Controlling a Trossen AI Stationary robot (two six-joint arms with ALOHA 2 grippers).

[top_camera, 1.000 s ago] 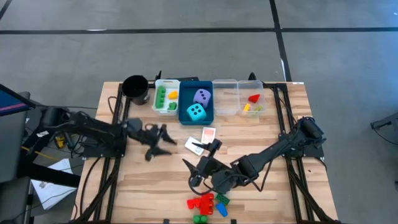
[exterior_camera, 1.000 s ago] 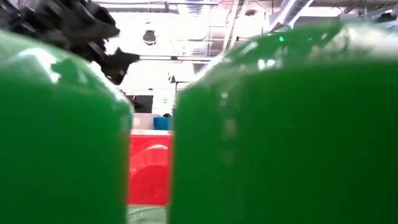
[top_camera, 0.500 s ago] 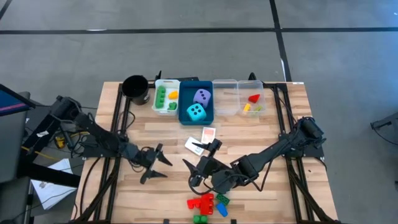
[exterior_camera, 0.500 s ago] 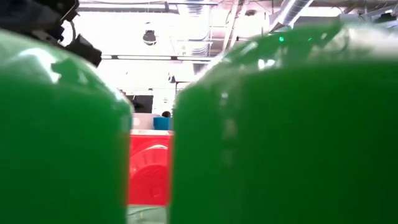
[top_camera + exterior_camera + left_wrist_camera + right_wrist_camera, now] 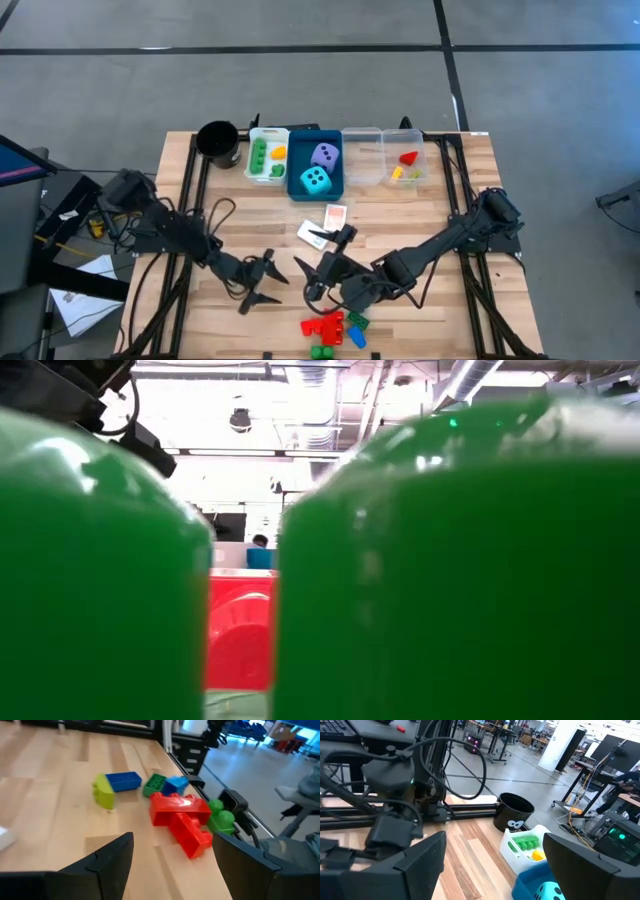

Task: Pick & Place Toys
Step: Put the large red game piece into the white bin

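Note:
Several small bricks lie in a loose cluster at the table's near edge: a red one [image 5: 322,325], green ones [image 5: 320,351] and a blue one [image 5: 357,338]. My left gripper [image 5: 266,282] stands open just left of them, pointing their way; its wrist view shows the red brick [image 5: 180,816] ahead between the fingers, untouched. My right gripper [image 5: 323,250] hovers open over the table's middle, beside two card packs [image 5: 336,215]. A cyan die [image 5: 316,180] and a lavender die [image 5: 325,155] sit in the blue tray [image 5: 299,187].
At the far edge stand a black cup [image 5: 218,140], a white tray [image 5: 252,160] holding green and yellow bricks, and clear trays [image 5: 372,165] with a red and a yellow brick. In the low view, green bricks [image 5: 450,570] fill nearly everything.
My left gripper has swung from the table's middle left toward the near edge, sinking lower and ending close to the brick cluster, its fingers still apart. The bricks have stayed where they were.

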